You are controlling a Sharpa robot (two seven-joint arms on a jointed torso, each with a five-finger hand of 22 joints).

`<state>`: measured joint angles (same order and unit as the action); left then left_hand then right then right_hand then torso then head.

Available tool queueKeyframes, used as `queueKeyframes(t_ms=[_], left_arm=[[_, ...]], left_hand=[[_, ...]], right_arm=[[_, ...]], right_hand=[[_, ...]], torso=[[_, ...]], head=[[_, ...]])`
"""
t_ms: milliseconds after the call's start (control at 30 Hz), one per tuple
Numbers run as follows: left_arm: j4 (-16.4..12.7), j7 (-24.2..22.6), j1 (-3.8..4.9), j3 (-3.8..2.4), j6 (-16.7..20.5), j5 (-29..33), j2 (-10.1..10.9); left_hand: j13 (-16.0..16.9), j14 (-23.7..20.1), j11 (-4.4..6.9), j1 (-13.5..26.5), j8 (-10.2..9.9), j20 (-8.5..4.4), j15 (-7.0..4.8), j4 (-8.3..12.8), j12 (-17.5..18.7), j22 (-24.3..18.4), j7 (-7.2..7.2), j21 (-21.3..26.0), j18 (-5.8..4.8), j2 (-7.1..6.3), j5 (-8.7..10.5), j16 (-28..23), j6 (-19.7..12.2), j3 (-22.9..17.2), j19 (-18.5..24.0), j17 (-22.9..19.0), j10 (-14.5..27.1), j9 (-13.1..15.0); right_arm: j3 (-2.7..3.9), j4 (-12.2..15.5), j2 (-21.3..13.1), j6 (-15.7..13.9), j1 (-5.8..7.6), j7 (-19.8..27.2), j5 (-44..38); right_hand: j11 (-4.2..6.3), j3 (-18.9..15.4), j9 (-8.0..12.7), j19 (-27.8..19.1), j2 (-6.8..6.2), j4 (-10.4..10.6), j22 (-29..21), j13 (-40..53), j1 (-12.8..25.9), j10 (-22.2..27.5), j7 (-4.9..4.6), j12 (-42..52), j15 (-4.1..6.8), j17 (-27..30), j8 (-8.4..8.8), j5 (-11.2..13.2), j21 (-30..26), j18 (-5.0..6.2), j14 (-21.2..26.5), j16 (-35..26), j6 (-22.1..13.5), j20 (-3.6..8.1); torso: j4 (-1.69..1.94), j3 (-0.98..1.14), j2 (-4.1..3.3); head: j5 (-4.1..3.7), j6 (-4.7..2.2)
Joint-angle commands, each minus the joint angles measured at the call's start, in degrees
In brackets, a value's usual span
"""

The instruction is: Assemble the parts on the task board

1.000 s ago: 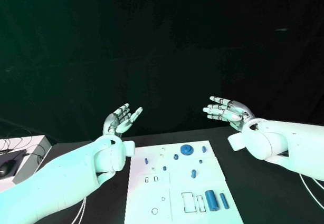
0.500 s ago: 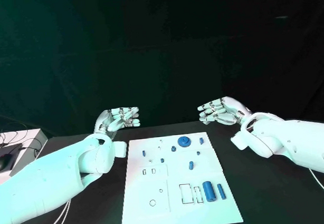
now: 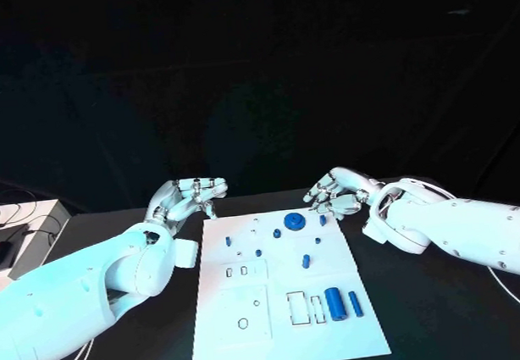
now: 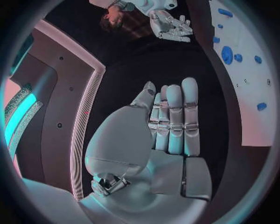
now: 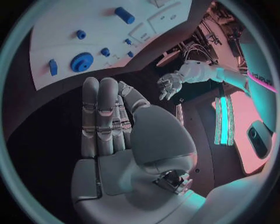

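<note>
task board (image 3: 284, 314) lies flat mid-table, blue parts on it: gear (image 3: 293, 220) near far edge, large cylinder (image 3: 336, 303) beside slim peg (image 3: 356, 303) at near right | left hand (image 3: 191, 196) above table off board's far-left corner, empty, fingers straight together | right hand (image 3: 335, 192) over far-right corner, empty, fingers extended

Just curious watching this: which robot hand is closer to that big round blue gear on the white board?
The right robot hand hangs just beside the blue gear. The left robot hand is further off, past the task board's opposite far corner.
</note>
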<state>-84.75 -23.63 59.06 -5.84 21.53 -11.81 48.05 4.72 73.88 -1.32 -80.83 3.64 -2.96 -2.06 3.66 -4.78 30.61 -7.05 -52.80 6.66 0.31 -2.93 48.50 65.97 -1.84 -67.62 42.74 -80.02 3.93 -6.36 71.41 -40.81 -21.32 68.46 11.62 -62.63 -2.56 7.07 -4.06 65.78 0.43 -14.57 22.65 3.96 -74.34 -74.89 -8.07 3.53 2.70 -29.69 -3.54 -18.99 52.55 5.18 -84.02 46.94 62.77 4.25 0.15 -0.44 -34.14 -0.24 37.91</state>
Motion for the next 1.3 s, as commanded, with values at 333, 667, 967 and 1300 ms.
queueKeyframes(t_ms=[333, 667, 967, 1300], left_arm=[[-4.82, 2.67, -0.57, -1.24, -3.07, -5.23, 1.88], [-6.19, 2.97, -0.61, -1.54, -2.97, -5.86, 2.52], [-5.99, 3.10, -0.61, -1.58, -2.96, -5.86, 2.58], [-5.53, 3.17, -0.61, -1.58, -2.89, -5.75, 2.69]], left_hand=[[3.68, 1.08, 0.34, 1.69, 0.33, 0.34, -0.49, 2.68, -3.33, 8.69, 0.38, -9.04, 2.77, 0.21, -0.02, 2.80, 0.65, -0.93, 2.03, 6.14, 0.84, 0.15], [5.18, 1.69, 0.22, 2.29, 0.23, 0.59, -0.41, 3.15, -4.56, 10.87, 0.21, -10.36, 3.04, 0.24, 0.00, 1.71, 0.08, -1.06, 1.90, 7.90, 2.11, 0.10], [4.58, 1.73, -0.16, 2.56, 0.26, 0.88, -0.12, 3.31, -4.11, 11.01, -0.03, -10.03, 3.24, 0.27, 0.02, -0.26, -0.76, -1.25, 2.17, 7.77, 3.20, 0.09], [2.43, 2.19, -0.44, 2.80, 0.27, 1.14, 0.05, 3.35, -3.04, 10.14, -0.21, -8.82, 3.50, 0.33, 0.03, -2.25, -1.12, -1.58, 2.61, 7.17, 3.19, 0.09]], right_arm=[[0.14, -1.98, 5.96, -2.37, -0.38, -13.64, -23.52], [0.28, -1.80, 8.47, -0.45, -0.29, -16.68, -28.26], [0.29, -1.06, 9.09, -2.17, -0.28, -17.54, -31.84], [0.29, 0.39, 8.69, -1.11, -0.28, -19.32, -33.23]], right_hand=[[-2.46, 1.37, -0.15, 1.63, -2.26, -0.21, 3.35, -0.30, 1.33, 7.32, -0.89, 0.00, -1.60, -5.82, -0.04, 0.54, 1.62, 3.76, 1.65, 9.73, -1.65, -2.00], [-2.72, 0.82, -0.17, 4.36, -4.32, 2.14, 11.35, -0.30, 1.86, 8.65, -0.33, -0.06, -2.10, -7.43, -0.12, -0.46, 4.58, 4.02, 2.53, 14.43, -2.70, -2.81], [-1.49, -0.17, -0.03, 14.77, -6.93, 5.28, 44.19, 0.41, 2.25, 6.17, 1.00, 0.65, -1.04, -4.49, -0.05, -1.75, 24.39, -0.46, 2.31, 11.32, -3.82, -1.64], [-1.92, -0.30, -0.13, 15.18, -8.21, 8.04, 41.15, 0.46, 1.85, 6.53, 0.69, 0.80, -1.64, -7.69, -0.11, -1.83, 18.99, 1.93, 3.16, 14.69, -3.13, -2.35]], torso=[[1.40, -0.82, -2.72], [2.45, -1.48, -3.49], [2.47, -1.81, -3.98], [2.60, -1.86, -4.21]], head=[[-0.10, -0.19], [-0.44, -0.07], [-0.57, -0.14], [-0.47, 0.00]])
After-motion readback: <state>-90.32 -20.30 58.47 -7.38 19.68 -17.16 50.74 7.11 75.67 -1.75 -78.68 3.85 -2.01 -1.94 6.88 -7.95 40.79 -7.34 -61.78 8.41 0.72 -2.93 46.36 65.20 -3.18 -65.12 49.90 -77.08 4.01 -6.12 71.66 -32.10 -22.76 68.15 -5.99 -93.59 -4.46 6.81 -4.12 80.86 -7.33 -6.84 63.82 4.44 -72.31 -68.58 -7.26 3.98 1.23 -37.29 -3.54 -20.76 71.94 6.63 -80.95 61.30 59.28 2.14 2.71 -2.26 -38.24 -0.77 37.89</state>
